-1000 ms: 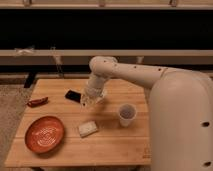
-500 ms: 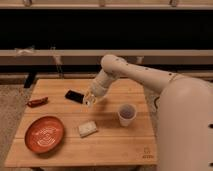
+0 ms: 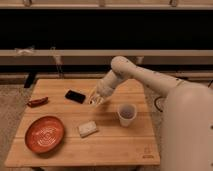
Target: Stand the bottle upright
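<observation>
Background: dark wall crossed by pale horizontal rails (image 3: 60, 54), well behind the cup.
Surface: light wooden table (image 3: 115, 147); the cup stands on its right half.
Landmark: pale cup (image 3: 126, 114), upright, mouth upward. Its inside is dark, and I cannot tell whether that is contents or shadow.
My arm: white arm (image 3: 145, 75) enters from the right, passes above and behind the cup, then slopes down to the left of it.
My gripper: gripper (image 3: 96, 99) sits left of the cup and slightly farther back, well above the tabletop. It does not touch the wood.
Jaw state: I cannot tell whether they are open, closed or gripping anything.
Bottle: I cannot pick it out with certainty. A small dark shape shows at the tip of my gripper, left of the cup. I cannot tell whether that is the bottle, nor whether it is held.
Black flat object (image 3: 76, 96): lies flat, left of the cup, just beyond my gripper on its far side from the cup.
White block (image 3: 88, 128): lies flat, left of the cup and nearer the front edge.
Red plate (image 3: 45, 134): well left of the cup, toward the front left corner, right way up.
Red narrow object (image 3: 37, 102): lies flat, farthest left of the cup, at the table's left edge. I cannot tell what it is.
</observation>
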Motion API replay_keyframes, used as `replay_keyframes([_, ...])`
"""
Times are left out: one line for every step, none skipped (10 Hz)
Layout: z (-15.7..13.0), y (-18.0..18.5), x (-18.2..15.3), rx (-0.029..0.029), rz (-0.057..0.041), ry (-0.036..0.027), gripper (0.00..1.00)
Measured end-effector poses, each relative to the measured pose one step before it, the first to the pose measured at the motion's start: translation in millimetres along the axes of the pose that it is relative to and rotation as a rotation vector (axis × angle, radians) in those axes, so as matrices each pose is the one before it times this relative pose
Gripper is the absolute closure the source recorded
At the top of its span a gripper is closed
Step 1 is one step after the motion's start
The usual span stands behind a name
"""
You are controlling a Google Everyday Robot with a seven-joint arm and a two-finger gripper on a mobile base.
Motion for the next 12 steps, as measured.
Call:
replay_keyframes([-11.16,-2.22,-3.17,0.01393,-0.00423,0.00060,1.00])
replay_keyframes([-17.29,-0.77,-3.42,0.01371,-0.00266,0.00420,1.00])
replay_keyframes([-13.67,-1.63,-3.23,0.01017,-0.00380,0.00189,1.00])
replay_keyframes([-7.32,-1.72,-2.69,0.00354,-0.00354,-0.00419,1.00])
replay_keyframes([-3.04,-1.08,-1.60,0.00053,-0.00374,-0.00976,1.00])
replay_keyframes([-3.60,0.09,-0.66,0.00362,-0.00084,-0.01138,1.00])
replay_keyframes([-2.36,1.32,-0.67,0.00247,-0.00044,-0.01575,1.00])
replay_keyframes([-1.47,0.18,-2.97,0.00656,-0.00432,-0.02622,1.00])
replay_keyframes([-0.39,1.48,-2.23,0.01140,-0.00362,-0.03289,1.00])
replay_keyframes([0.51,2.63,-2.51,0.01538,-0.00574,-0.04497,1.00])
replay_keyframes([3.24,2.96,-5.41,0.01397,-0.00829,-0.05599,1.00])
replay_keyframes([6.01,3.46,-4.78,0.00658,-0.00717,-0.04537,1.00])
